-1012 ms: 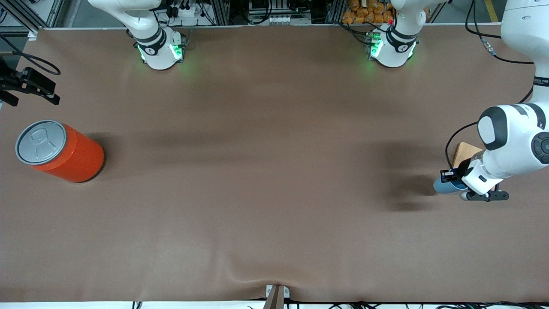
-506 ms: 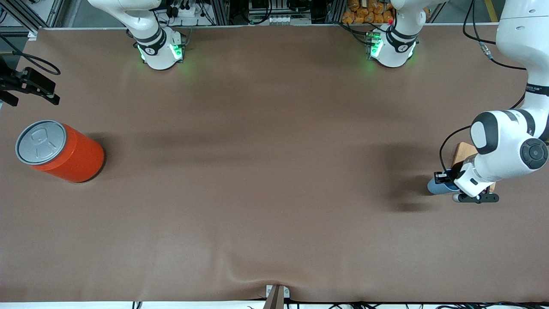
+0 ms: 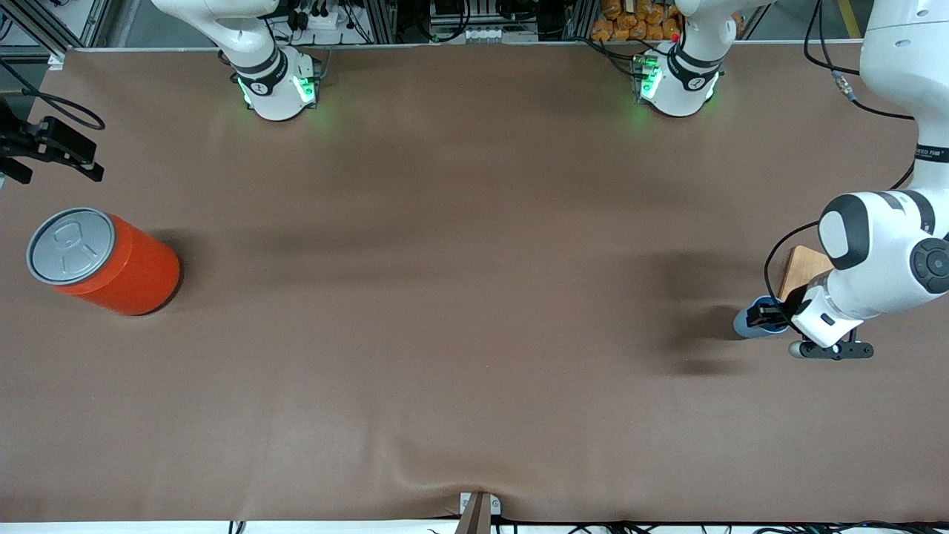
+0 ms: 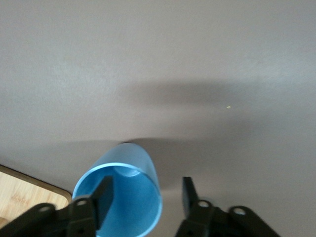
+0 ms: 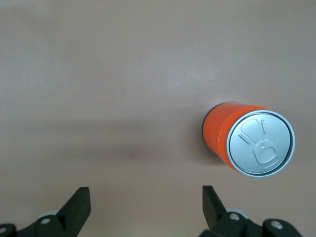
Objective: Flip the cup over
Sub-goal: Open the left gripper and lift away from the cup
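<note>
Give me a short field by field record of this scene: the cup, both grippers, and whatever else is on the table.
cup: small light-blue cup, mouth up, on the table at the left arm's end, beside a wooden board
left gripper: at the cup, jaws apart, one finger inside the cup's mouth, the other outside its wall
right gripper: jaws wide open, holding nothing, waiting above the table near the orange can
orange can: upright at the right arm's end, grey pull-tab lid on top
table: brown surface

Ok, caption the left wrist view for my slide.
Left gripper, jaws open, one finger inside the upright blue cup beside a wooden board.
</note>
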